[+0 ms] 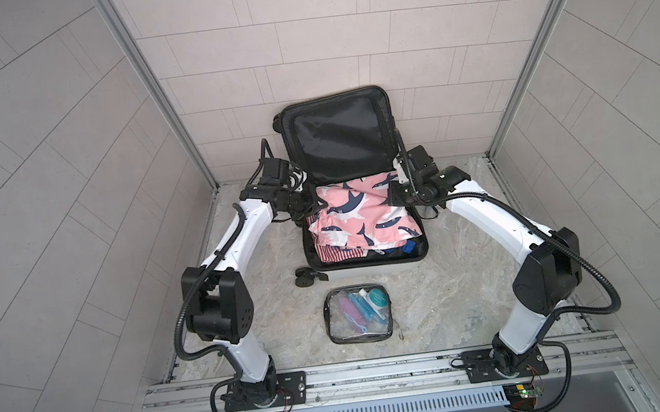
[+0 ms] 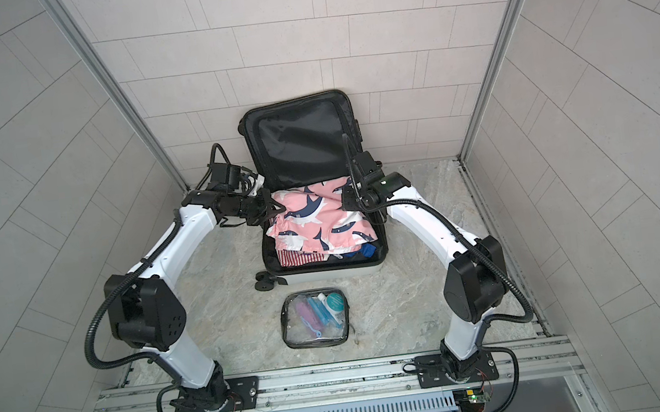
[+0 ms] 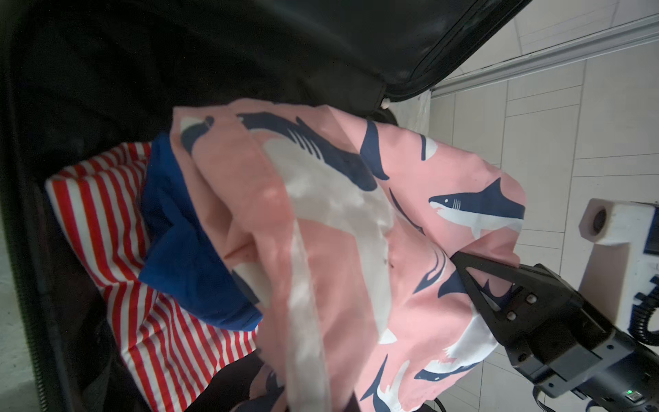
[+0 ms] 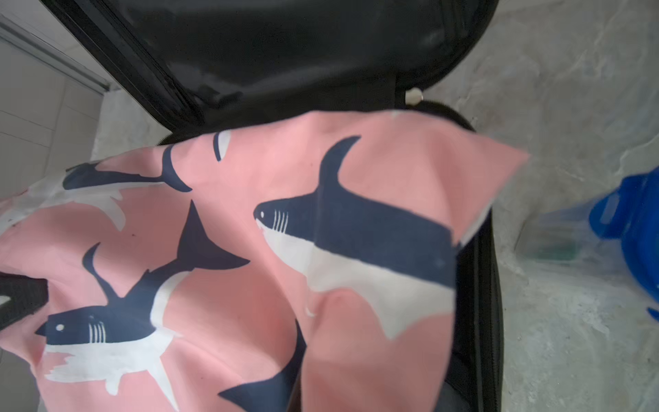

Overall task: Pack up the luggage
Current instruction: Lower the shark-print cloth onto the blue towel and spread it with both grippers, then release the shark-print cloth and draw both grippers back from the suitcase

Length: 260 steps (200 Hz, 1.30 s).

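Rear approach shut off: the lid (image 1: 338,139) of the luggage (image 1: 372,270) stands upright against the back wall. The lower shell is heaped with pink shark cloth (image 1: 363,216) up over the rim, with little bare lining showing. At the hinge-end corners the left gripper (image 1: 315,205) and right gripper (image 1: 393,194) pinch the cloth, arms flanking both short sides. Black wheels (image 1: 306,278) jut out at the near left corner. The toiletry pouch (image 1: 357,315) lies near the front wall, only a narrow strip of marble top (image 1: 453,286) between. Wide bare marble either side of the pouch.

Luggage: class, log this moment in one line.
luggage: open | shark cloth: on top | left gripper: shut on cloth | right gripper: shut on cloth | pouch: outside
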Each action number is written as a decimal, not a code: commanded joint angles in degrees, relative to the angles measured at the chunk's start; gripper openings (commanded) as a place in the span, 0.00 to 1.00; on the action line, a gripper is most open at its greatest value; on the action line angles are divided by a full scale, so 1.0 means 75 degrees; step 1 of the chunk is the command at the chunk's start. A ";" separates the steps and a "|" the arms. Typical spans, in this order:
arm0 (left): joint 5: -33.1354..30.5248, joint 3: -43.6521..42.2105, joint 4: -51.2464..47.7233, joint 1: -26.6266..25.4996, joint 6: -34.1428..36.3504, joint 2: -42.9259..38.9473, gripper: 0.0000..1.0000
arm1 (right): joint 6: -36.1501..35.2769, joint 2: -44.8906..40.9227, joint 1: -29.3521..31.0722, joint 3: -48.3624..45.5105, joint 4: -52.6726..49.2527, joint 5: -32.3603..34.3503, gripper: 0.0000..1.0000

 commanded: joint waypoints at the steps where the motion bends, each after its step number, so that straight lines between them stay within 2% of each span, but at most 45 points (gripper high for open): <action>1: -0.0177 -0.0616 0.0364 -0.0010 0.0048 -0.0097 0.00 | -0.0040 -0.0079 0.0032 -0.0493 0.0363 0.0268 0.00; 66: -0.0707 -0.1301 0.1107 -0.0013 0.0004 0.0423 0.00 | -0.0175 0.0977 -0.0029 -0.0845 0.1002 0.0402 0.00; 125: -0.1536 -0.1438 0.0975 0.0064 0.0206 0.0718 0.00 | -0.0118 0.1634 -0.0137 -0.0950 0.1342 0.0608 0.00; 133: -0.1628 -0.1510 0.0954 0.0078 0.0223 0.0697 0.00 | -0.0095 0.1628 -0.0154 -0.1025 0.1407 0.0609 0.08; 139: -0.1701 -0.1540 0.0904 0.0081 0.0236 0.0680 0.04 | -0.0093 0.1612 -0.0165 -0.1077 0.1447 0.0586 0.15; 169: -0.1963 -0.1613 0.0643 0.0078 0.0311 0.0220 0.45 | -0.0157 0.1245 -0.0169 -0.1187 0.1408 0.0490 0.53; 182: -0.2006 -0.1598 0.0565 0.0087 0.0316 -0.0094 0.54 | -0.0196 0.0938 -0.0166 -0.1179 0.1268 0.0511 0.62; 205: -0.1898 -0.1471 0.0430 0.0075 0.0261 -0.0673 0.61 | -0.0245 0.0385 -0.0166 -0.1166 0.0966 0.0628 0.69; 251: -0.1969 -0.1172 0.0071 -0.0087 0.0266 -0.1431 0.61 | -0.0255 -0.0555 -0.0011 -0.1370 0.0539 0.0748 0.72; 260: -0.1845 -0.1102 0.0101 -0.0202 0.0248 -0.1402 0.58 | -0.0244 -0.0647 0.0109 -0.1448 0.0517 0.0737 0.71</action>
